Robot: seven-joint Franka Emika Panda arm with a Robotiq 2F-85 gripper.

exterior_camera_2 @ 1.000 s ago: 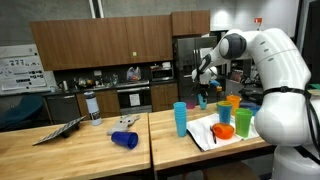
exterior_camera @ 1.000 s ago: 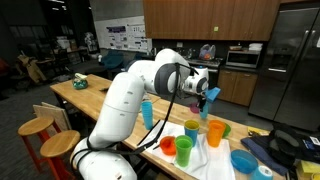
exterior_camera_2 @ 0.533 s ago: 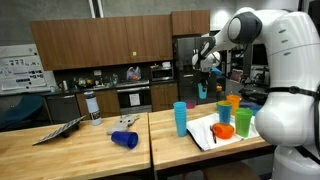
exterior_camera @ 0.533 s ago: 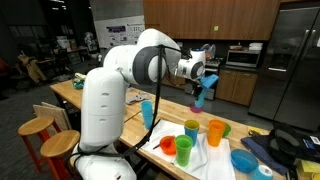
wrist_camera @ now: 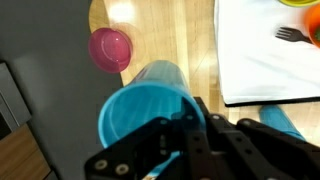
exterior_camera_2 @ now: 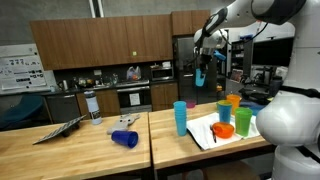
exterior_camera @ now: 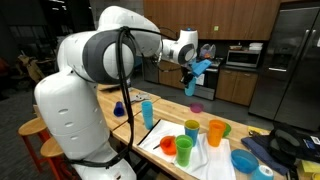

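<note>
The pincer [exterior_camera_2: 201,62] is closed on the rim of the blue cup [exterior_camera_2: 201,77] and holds it in the air, high above the desk [exterior_camera_2: 90,150] and well apart from the cups standing there. In both exterior views the cup's long axis runs close to vertical with a slight tilt, and the wrist view shows its open mouth facing up toward the wrist and its base pointing down at the desk. In the wrist view a pink cup [wrist_camera: 110,47] lies on the desk at 11 o'clock from the blue cup, and a white cloth [wrist_camera: 260,65] carrying a fork [wrist_camera: 293,35] lies at 2 o'clock.
</note>
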